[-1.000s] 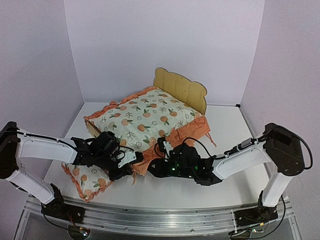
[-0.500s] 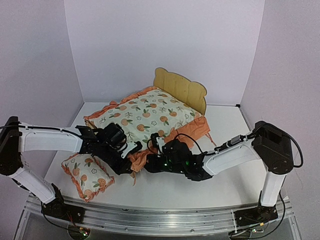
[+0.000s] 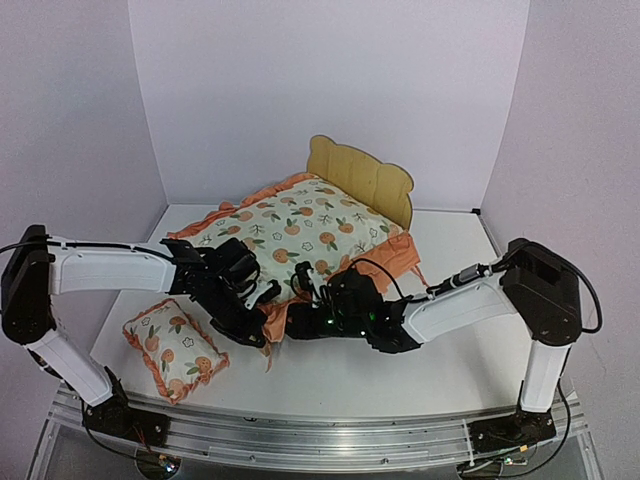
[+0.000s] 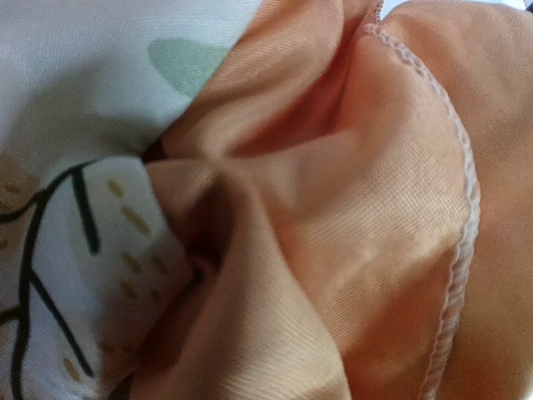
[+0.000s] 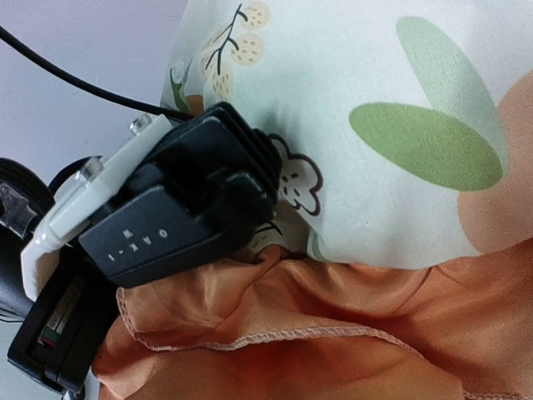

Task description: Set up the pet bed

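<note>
Top external view: since a second earlier, the right gripper had moved slightly inward at the cushion's [image 3: 290, 225] near ruffle. There the left gripper [image 3: 255, 305] was closed; I could not tell whether the right gripper [image 3: 300, 322] was open. The cushion covered the bed [image 3: 360, 180] at 12 o'clock; a pillow [image 3: 175, 350] lay at 7.

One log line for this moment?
left end effector: shut on cushion ruffle | right end effector: beside it, grip unclear | pillow: on table

Pet bed's pale plywood headboard [image 3: 362, 178]: bare wood, matt, smooth. Large fruit-print cushion [image 3: 290, 230]: woven cloth, matt. Orange ruffle [image 4: 350, 250]: fine weave, slight satin sheen, overlocked edge. Small fruit-print pillow [image 3: 175, 348]: same cloth. Black camera housing [image 5: 179, 221]: hard plastic, semi-matt. White tabletop [image 3: 450, 270]: smooth, matt. Near-edge rail [image 3: 320, 437]: brushed metal.
</note>
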{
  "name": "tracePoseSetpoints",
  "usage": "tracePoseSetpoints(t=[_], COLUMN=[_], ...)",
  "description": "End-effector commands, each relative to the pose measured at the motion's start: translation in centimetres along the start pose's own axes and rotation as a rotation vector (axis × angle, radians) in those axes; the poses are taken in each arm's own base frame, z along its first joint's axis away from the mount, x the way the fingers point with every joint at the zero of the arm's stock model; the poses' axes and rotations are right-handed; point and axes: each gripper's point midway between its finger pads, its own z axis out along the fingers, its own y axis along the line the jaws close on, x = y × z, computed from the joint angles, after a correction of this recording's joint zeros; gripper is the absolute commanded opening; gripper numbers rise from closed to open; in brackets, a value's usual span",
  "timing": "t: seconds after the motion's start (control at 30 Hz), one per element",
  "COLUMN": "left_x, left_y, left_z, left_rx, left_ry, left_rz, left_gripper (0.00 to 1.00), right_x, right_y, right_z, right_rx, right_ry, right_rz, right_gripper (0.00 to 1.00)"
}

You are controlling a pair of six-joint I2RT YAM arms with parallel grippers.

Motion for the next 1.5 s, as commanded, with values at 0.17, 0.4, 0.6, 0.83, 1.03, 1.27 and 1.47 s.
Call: tracePoseSetpoints(t=[0.17,0.4,0.6,0.83,1.03,1.27,1.47], left_x=[-2.6,-3.1,-2.9,-3.1,-3.0,-3.3,-3.9], left_y=[1.2,1.7,2.0,2.6,2.3,2.3,2.4], left_z=[-0.2,0.0,-0.2,-0.7,-0.9,-1.5,-1.7], left_rx=[-0.016,-0.022,-0.029,-0.054,-0.041,-0.046,-0.048], left_ry=[-0.032,-0.032,-0.019,-0.025,-0.017,-0.024,-0.04], left_rz=[-0.083,-0.091,-0.095,-0.083,-0.085,-0.086,-0.088], left_gripper=[0.0,0.0,0.0,0.0,0.0,0.0,0.0], right_x=[0.2,0.7,-0.3,-0.1,-0.7,-0.6,0.2], right_y=[0.4,1.5,2.3,2.3,4.4,2.6,0.4], right_z=[1.4,2.4,2.2,0.4,-0.8,-0.6,0.2], right_rx=[-0.06,-0.154,-0.215,-0.213,-0.281,-0.202,-0.096], right_ry=[0.053,0.081,0.035,0.038,0.049,0.011,0.021], right_rz=[0.072,0.104,0.123,0.122,0.078,0.099,0.082], right_gripper=[0.31,0.28,0.01,0.0,0.0,0.09,0.22])
